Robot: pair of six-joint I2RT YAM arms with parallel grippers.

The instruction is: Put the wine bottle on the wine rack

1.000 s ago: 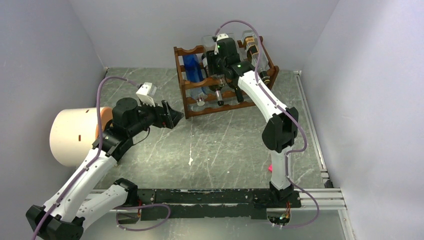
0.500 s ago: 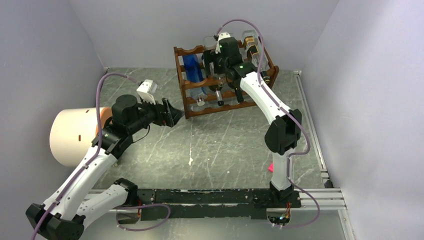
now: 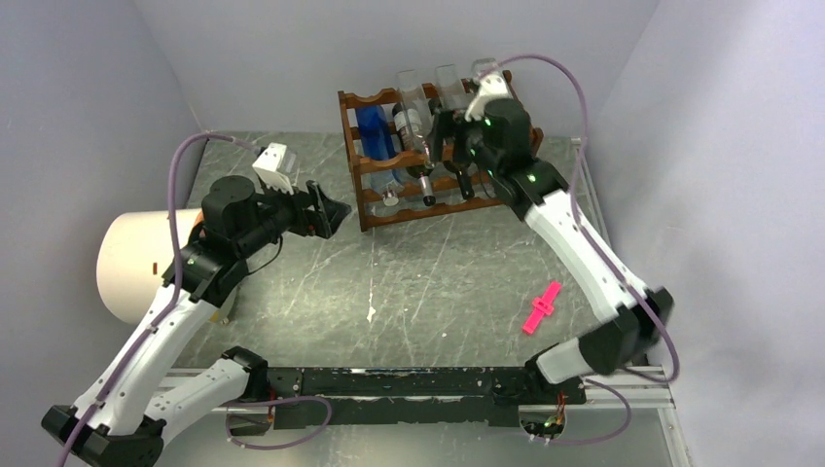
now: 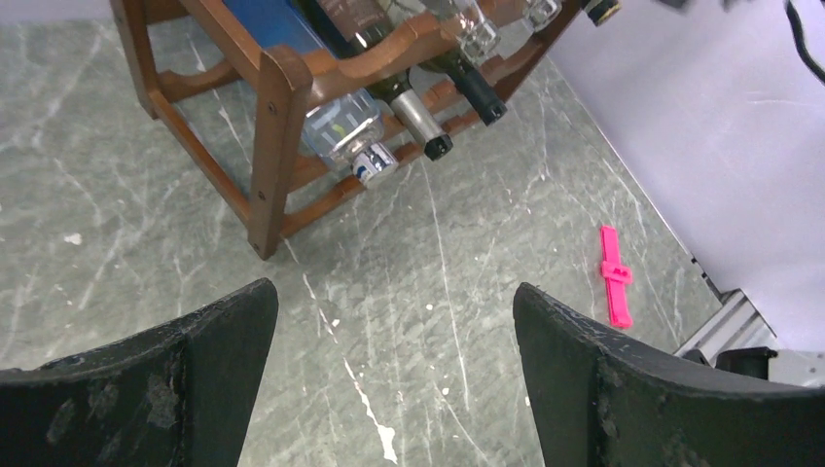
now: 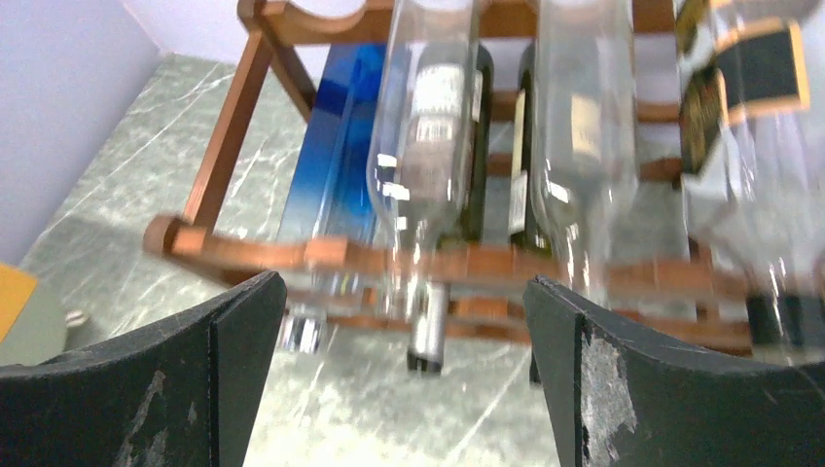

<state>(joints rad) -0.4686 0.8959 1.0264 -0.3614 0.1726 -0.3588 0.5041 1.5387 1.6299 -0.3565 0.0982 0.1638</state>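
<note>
Though both arms' jaws gape empty, blur smears bottles [image 5: 428, 126] on the wine rack [image 5: 321, 255].

Grey marbled table [image 3: 438, 263], four things on it.
The reddish-brown wine rack [image 3: 356, 165] stands at the far middle. A pink plastic piece [image 3: 541, 307] lies flat near the right. A cream drum [image 3: 146, 263], seemingly on its side, sits far left, and a white fleck [image 3: 371, 313] is mid-table.
</note>
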